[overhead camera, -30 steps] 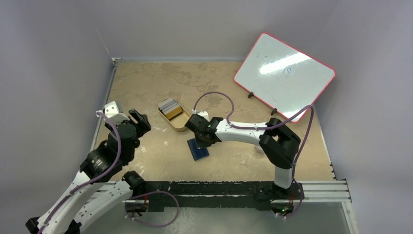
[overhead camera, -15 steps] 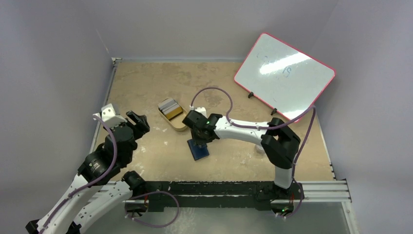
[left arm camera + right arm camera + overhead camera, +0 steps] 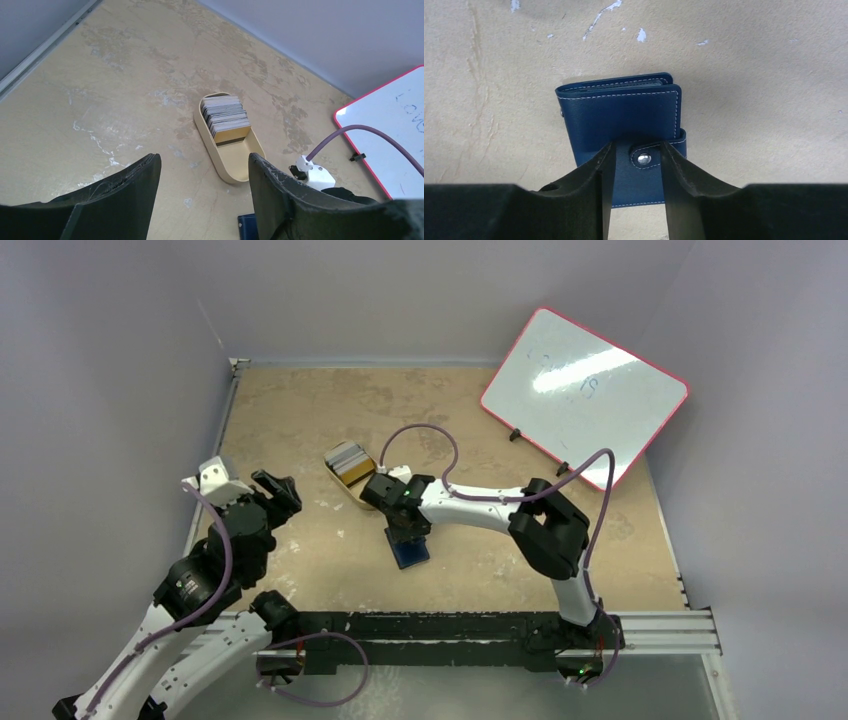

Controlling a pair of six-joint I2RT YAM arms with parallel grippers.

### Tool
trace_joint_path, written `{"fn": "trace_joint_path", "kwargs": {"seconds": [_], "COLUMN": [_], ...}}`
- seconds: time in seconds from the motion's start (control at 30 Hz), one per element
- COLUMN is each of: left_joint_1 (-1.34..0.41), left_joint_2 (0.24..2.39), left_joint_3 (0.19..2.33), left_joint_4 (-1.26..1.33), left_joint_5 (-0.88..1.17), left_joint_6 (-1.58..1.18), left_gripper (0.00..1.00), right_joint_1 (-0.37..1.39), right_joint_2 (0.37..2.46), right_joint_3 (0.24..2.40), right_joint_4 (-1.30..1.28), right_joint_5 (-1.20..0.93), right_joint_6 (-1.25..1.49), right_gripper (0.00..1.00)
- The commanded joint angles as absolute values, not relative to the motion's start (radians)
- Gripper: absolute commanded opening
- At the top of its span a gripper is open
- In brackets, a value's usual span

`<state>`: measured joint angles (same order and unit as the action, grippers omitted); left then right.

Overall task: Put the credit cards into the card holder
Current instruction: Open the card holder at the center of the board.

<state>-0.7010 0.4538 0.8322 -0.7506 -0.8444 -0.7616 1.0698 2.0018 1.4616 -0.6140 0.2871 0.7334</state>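
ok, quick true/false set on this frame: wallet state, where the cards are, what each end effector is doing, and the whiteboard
1. The card holder is closed, with its snap fastened. True.
2. The credit cards lie loose beside the card holder. False: they are stacked in the tan tray.
3. The right end effector is over the card holder, with one finger on either side of the snap. True.
4. The left end effector grips a card. False: it is open and empty, short of the tray.
5. The whiteboard sits at the near left. False: it is at the far right.
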Motion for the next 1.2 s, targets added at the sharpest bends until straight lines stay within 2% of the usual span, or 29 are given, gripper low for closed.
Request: {"fn": "trace_joint_path", "kwargs": {"seconds": [0.0, 0.13, 0.37, 0.7, 0.8, 1.0, 1.17], "left_joint_1": [-0.697, -0.697, -0.697, -0.697, -0.698, -0.697, -0.697], "left_joint_2": [0.456, 0.465, 0.466, 0.454, 0.452, 0.449, 0.454], "left_joint_3": [0.875, 0.876, 0.864, 0.861, 0.861, 0.861, 0.86], "left_joint_4": [-0.74, -0.737, -0.731, -0.748, -0.753, -0.757, -0.759], "left_joint_5": [-0.867, -0.865, -0.856, -0.854, -0.856, -0.853, -0.849], "left_joint_6": [-0.729, -0.732, -0.741, -0.762, -0.765, -0.77, -0.768], "left_gripper": [0.64, 0.64, 0.64, 0.64, 0.64, 0.64, 0.64], "right_joint_1": [1.075, 1.075, 1.075, 1.075, 1.075, 1.076, 1.074], "right_joint_2": [2.026, 2.003, 1.965, 1.97, 1.978, 1.954, 1.898], "right_joint_3": [1.479, 1.465, 1.468, 1.401, 1.385, 1.358, 1.335], "right_joint_4": [-0.728, -0.733, -0.723, -0.672, -0.674, -0.664, -0.624], "right_joint_5": [0.341, 0.342, 0.308, 0.31, 0.321, 0.32, 0.304], "right_joint_6": [0.732, 0.738, 0.726, 0.724, 0.728, 0.743, 0.744], "right_gripper": [0.36, 0.33, 0.44, 0.42, 0.37, 0.13, 0.0]}}
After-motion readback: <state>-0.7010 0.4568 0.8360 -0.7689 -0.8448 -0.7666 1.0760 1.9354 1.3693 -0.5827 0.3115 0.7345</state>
